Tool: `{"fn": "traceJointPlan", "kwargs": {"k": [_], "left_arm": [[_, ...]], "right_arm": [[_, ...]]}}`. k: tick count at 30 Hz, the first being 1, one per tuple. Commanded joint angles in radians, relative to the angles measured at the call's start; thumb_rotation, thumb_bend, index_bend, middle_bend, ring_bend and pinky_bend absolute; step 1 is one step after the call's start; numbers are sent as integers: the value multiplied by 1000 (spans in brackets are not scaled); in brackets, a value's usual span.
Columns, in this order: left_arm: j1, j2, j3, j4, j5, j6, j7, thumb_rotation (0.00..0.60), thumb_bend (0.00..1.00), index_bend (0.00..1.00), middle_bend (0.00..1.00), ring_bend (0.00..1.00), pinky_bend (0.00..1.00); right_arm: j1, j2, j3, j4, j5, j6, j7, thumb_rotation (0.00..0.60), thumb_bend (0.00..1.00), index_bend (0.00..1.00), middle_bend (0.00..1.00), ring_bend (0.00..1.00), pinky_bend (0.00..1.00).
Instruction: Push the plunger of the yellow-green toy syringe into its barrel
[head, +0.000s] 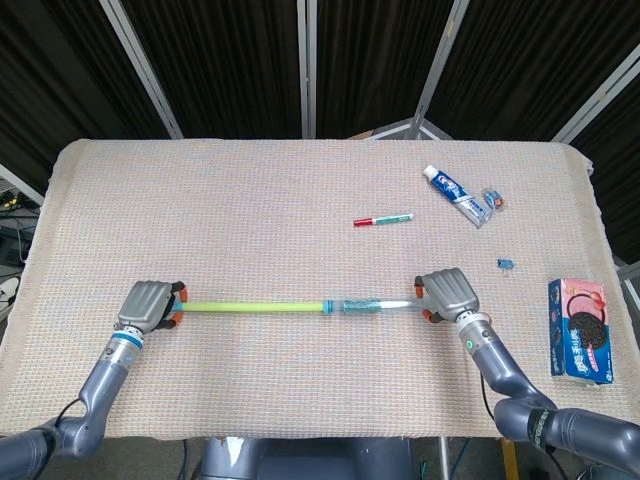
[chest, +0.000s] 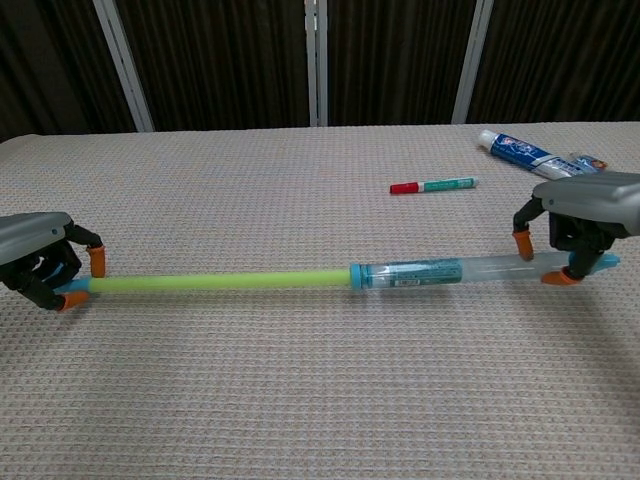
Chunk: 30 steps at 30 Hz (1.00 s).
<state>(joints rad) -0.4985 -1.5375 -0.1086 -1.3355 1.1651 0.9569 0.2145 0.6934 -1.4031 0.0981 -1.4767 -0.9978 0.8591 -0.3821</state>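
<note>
The toy syringe lies left to right across the near part of the table. Its yellow-green plunger rod (head: 255, 306) (chest: 220, 281) is drawn far out of the clear barrel (head: 378, 304) (chest: 450, 270), which has a blue collar. My left hand (head: 148, 306) (chest: 42, 270) grips the plunger's blue end cap with curled fingers. My right hand (head: 447, 292) (chest: 580, 215) holds the barrel's far tip, orange fingertips on either side of it. The syringe looks slightly raised off the cloth in the chest view.
A red and white marker (head: 383, 219) (chest: 432, 185) lies beyond the syringe. A toothpaste tube (head: 455, 194) (chest: 520, 152) sits at the back right with a small packet (head: 493, 200). A cookie box (head: 579, 329) is at the right edge, a small blue piece (head: 506, 264) near it.
</note>
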Motion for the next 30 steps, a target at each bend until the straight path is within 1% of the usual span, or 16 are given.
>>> {"fn": "traceJointPlan", "kwargs": {"k": [1,10,30], "left_arm": [[-9,4,-11,-22,-14,1,13,600,449,697,809,800,965],[-32,-9,-28,-83,-43,16,67,600,449,717,809,800,965],[-87,-58,-41,-131,-100,17,147,600,449,722,809,800,965]], "right_arm": [[4,12,11,-38,23,7,-10,600,370,671,1000,1000,1000],[31,21,23,-113,87,17,-62,600,371,675,1000,1000,1000],[83,-36,29,-127,157,43,-119,600,371,675,1000,1000,1000]]}}
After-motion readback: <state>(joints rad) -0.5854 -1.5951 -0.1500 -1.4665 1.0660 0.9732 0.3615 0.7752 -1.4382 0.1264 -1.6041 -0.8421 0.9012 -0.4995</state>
